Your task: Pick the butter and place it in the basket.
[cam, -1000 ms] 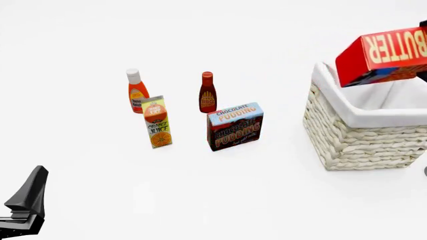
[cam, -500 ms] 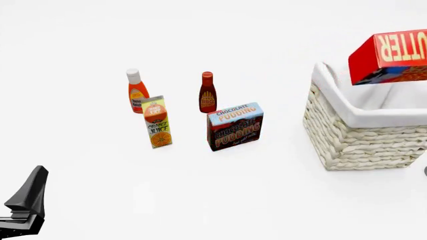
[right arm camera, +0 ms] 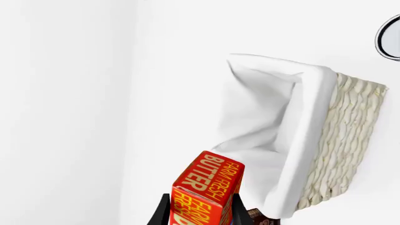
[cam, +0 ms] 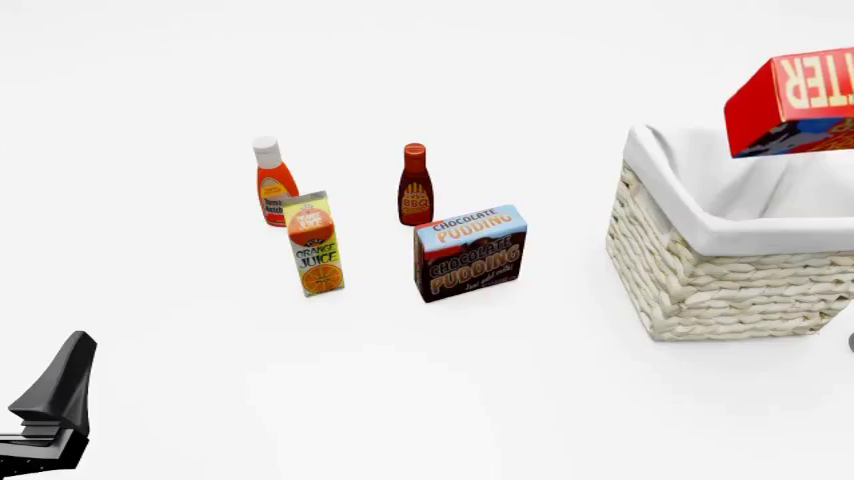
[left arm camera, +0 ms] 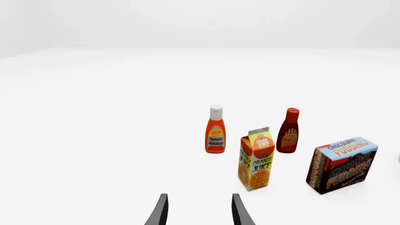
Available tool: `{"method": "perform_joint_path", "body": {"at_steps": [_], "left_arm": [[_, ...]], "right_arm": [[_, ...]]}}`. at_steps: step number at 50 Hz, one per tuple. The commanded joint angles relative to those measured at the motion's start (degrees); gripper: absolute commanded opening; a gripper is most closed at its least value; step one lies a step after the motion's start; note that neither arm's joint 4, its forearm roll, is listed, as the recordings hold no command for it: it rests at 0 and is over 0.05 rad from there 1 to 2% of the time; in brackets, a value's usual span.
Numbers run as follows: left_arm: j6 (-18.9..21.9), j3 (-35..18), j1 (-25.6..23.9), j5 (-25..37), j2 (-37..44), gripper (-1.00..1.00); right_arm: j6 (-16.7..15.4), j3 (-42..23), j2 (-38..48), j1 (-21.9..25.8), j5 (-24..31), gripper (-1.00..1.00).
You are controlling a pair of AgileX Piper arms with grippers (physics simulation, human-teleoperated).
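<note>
The butter (cam: 798, 98), a red carton with pale yellow lettering, hangs tilted in the air over the basket (cam: 721, 290), partly cut off by the front view's right edge. In the right wrist view my right gripper (right arm camera: 200, 212) is shut on the butter (right arm camera: 209, 190), one black finger on each side. Beyond it lies the basket (right arm camera: 347, 117), its white lining open and nothing showing inside. My left gripper (left arm camera: 200, 213) is open with nothing between its fingers, low at the near left (cam: 56, 395), far from the basket.
Left of the basket stand a ketchup bottle (cam: 275, 185), a brown sauce bottle (cam: 415, 188), an orange juice carton (cam: 316, 245) and a chocolate pudding box (cam: 470, 252). A dark round thing (cam: 850, 343) peeks in at the right edge near the basket.
The butter has moved right and slightly up, from over the basket's left rim to further over its inside. The left arm and the table items have not moved.
</note>
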Motion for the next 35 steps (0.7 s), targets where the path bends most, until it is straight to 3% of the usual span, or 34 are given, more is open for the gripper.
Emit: {"method": "perform_joint_path", "body": {"at_steps": [1, 18, 35], "left_arm": [[0.0, 0.0, 0.0, 0.0, 0.0, 1.0], [0.0, 0.0, 0.0, 0.0, 0.0, 1.0], [0.0, 0.0, 0.0, 0.0, 0.0, 1.0]], "right_arm": [[-1.4, -2.0, 2.7, -0.8, -1.7, -1.0], [-2.5, -1.9, 4.9, 0.8, -2.0, -1.0], [-3.9, -3.2, 7.7, -0.7, -2.2, -1.0]]}}
